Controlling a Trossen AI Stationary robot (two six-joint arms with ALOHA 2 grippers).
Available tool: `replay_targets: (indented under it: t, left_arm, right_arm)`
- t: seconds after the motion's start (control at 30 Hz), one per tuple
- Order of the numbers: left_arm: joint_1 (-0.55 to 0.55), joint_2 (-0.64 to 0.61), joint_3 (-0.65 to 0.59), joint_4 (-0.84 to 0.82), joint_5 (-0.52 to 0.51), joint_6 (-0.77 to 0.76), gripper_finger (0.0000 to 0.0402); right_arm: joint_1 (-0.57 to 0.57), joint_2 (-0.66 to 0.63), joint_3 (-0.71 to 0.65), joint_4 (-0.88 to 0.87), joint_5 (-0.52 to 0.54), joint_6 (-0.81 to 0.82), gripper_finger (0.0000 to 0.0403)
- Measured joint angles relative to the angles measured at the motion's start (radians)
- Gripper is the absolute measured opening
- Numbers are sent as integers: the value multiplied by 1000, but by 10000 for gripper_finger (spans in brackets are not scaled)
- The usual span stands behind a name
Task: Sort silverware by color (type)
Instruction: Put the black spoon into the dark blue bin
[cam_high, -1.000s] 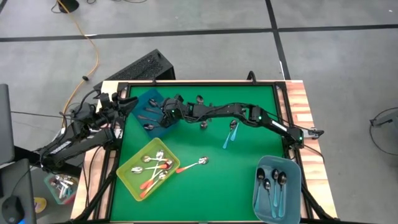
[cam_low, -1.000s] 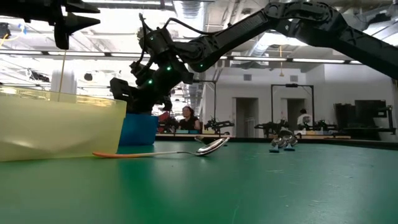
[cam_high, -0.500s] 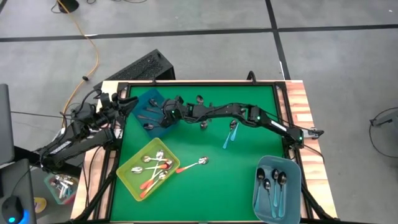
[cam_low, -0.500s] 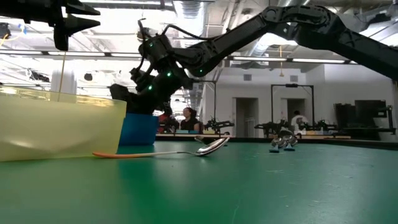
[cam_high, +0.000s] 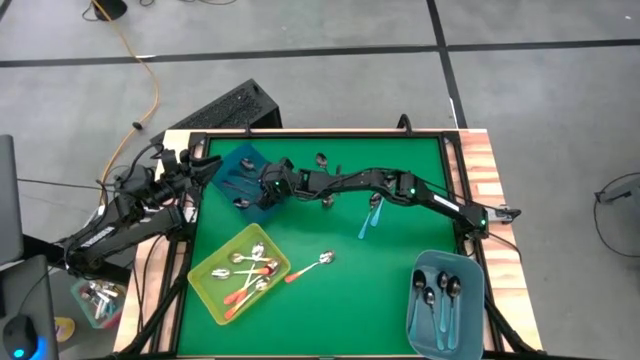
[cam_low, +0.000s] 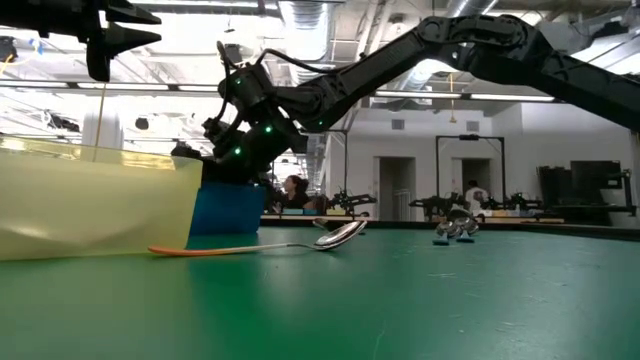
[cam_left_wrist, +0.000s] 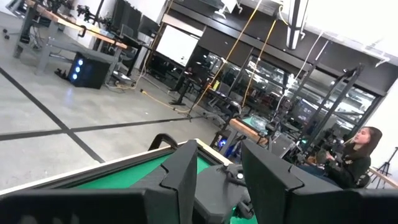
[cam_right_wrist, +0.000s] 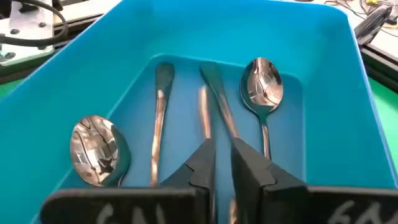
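Observation:
My right gripper (cam_high: 262, 190) reaches from the right into the blue bin (cam_high: 238, 165) at the far left, its fingers a little apart (cam_right_wrist: 222, 158). In the bin lie dark grey metal spoons: one bowl (cam_right_wrist: 99, 149), another spoon (cam_right_wrist: 264, 84), and one handle (cam_right_wrist: 216, 93) that runs in between my fingers. My left gripper (cam_left_wrist: 217, 171) waits open at the table's left edge (cam_high: 198, 165), holding nothing. On the table lie an orange-handled spoon (cam_high: 310, 266), two teal-handled spoons (cam_high: 369, 216) and two dark spoons (cam_high: 322, 159) (cam_high: 328, 201). My right gripper's fingers (cam_right_wrist: 202, 163) stand on either side of the dark spoon's handle (cam_right_wrist: 229, 134), slanting down into the bin and lying along the handle. The handle's free end (cam_right_wrist: 208, 67) rests on the bin's floor. I cannot tell whether the fingers touch it.
A yellow-green bin (cam_high: 205, 280) with orange-handled spoons sits near the front left. A light blue bin (cam_high: 415, 300) with dark and teal-handled spoons sits at the front right. On the green mat between them lies an orange-handled spoon. In the low view the yellow bin (cam_low: 90, 205) fills the left.
My right gripper has sunk down into the blue bin and edged a little toward the table's left edge. The spoons on the table have kept their places.

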Motion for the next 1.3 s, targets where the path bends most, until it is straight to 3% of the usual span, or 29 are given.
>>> replay_targets:
  t: [0.33,0.63,1.0,1.3]
  left_arm:
    - [0,0,0,0,0,6,110]
    - [0,0,0,1,1,-2,110]
    - [0,0,0,82,8,-23,110]
    - [0,0,0,94,43,-30,110]
  right_arm:
    - [-2,0,15,-36,-6,-2,134]
    - [-2,-2,236,-310,-6,-150,168]
    - [-58,-259,206,-538,2,-241,171]
    - [-149,-538,205,-1038,43,-302,165]
